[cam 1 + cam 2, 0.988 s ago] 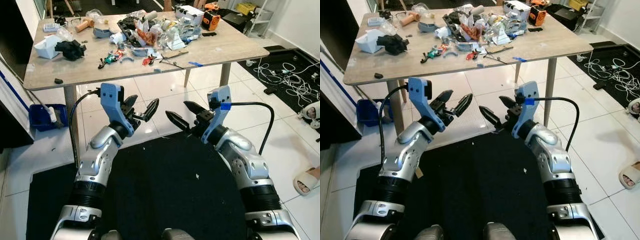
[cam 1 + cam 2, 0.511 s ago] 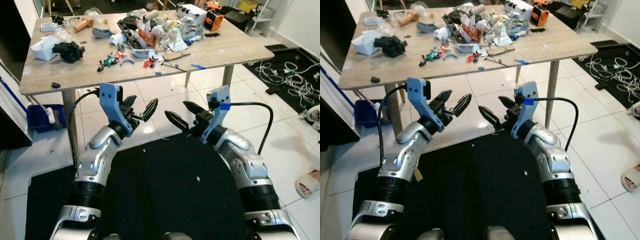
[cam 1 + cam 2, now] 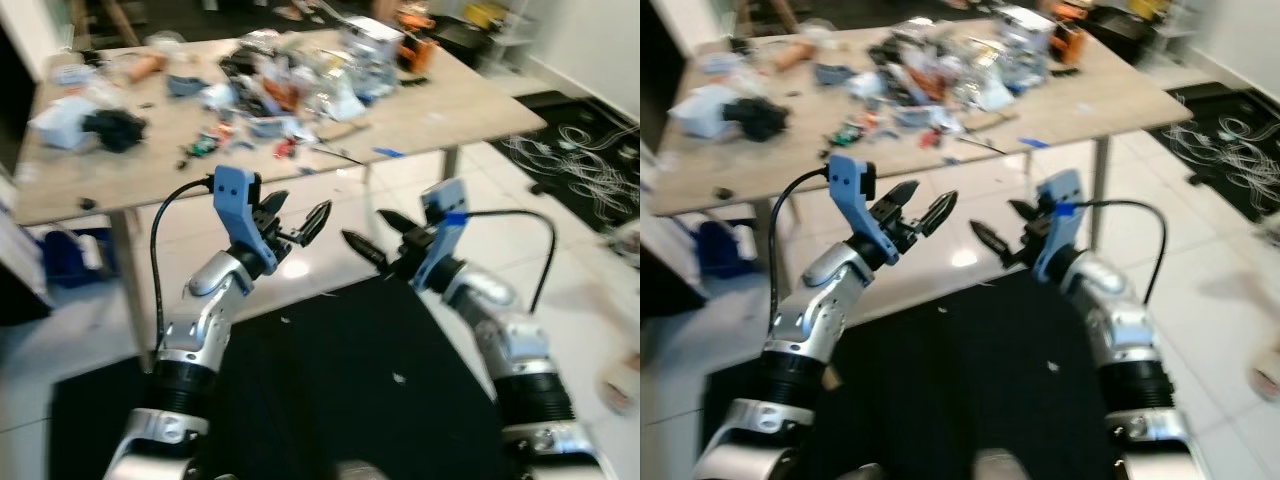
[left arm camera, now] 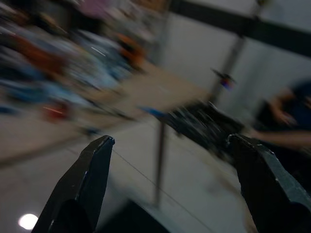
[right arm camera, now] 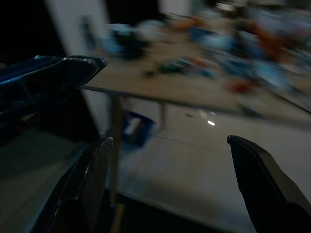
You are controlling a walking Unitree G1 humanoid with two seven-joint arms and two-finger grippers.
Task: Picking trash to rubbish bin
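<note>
The trash (image 3: 285, 80) lies heaped along the far half of the wooden table (image 3: 440, 110) ahead of me, a jumble of wrappers, paper and small bits too blurred to count piece by piece; one dark crumpled lump (image 3: 112, 128) sits apart toward my left end. I judge it lies up there because nobody has cleared it yet, so my job has barely begun. I cannot make out a rubbish bin; a blue tub (image 3: 72, 255) stands on the floor under the table's left end, but I cannot tell what it is for. I hold two pincers raised before my chest, over the black mat (image 3: 330, 390), well short of the table: my left gripper (image 3: 297, 222) has its fingers spread and holds nothing, and my right gripper (image 3: 380, 232) is likewise spread and bare. I carry them up and ready, I think, for reaching once I stand close enough.
</note>
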